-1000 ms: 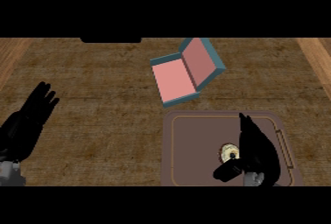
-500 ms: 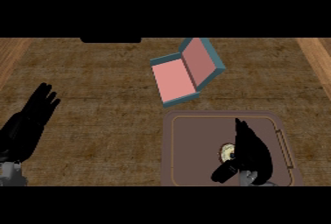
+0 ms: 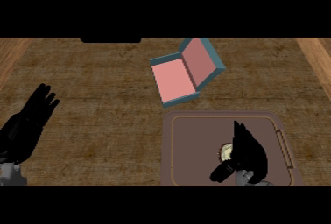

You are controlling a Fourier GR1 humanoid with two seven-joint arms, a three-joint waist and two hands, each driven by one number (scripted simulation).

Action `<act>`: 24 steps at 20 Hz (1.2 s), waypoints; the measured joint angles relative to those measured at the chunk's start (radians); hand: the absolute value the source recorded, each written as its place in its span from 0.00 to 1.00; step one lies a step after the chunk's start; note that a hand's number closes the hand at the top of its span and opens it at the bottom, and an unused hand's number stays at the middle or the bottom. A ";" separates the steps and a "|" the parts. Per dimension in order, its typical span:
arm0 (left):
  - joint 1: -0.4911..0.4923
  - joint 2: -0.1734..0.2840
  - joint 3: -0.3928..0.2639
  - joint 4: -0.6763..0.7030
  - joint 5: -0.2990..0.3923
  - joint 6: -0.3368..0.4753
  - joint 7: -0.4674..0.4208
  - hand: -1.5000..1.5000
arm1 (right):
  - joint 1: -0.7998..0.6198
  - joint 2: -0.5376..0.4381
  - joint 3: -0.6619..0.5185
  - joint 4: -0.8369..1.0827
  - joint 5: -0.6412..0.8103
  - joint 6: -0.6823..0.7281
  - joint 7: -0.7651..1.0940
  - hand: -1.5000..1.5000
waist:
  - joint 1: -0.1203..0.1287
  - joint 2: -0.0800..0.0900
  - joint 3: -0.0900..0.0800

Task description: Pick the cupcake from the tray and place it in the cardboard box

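A pale cupcake [image 3: 225, 152] sits on the brown tray [image 3: 194, 148] at the lower right; only its left part shows. My right hand [image 3: 248, 153] lies over it, fingers pointing up the tray and thumb [image 3: 221, 171] curled below the cupcake. I cannot see whether the fingers close on it. The cardboard box [image 3: 184, 75], teal outside and pink inside, lies open beyond the tray with its lid tilted right. My left hand [image 3: 29, 124] rests open at the left edge, fingers up.
A dark slot [image 3: 110, 40] sits at the counter's far edge. Lighter wooden strips [image 3: 318, 57] border the counter on both sides. Wooden counter surface stretches between my left hand and the tray.
My right hand has slid slightly left and down over the cupcake, covering more of it, and the thumb has come in beneath it. My left hand stays still.
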 measured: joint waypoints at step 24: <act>-0.106 -0.085 -0.067 -0.021 -0.069 -0.061 0.044 0.50 | -0.628 0.001 0.125 0.482 -0.086 -0.100 -0.027 1.00 | 0.176 0.042 0.000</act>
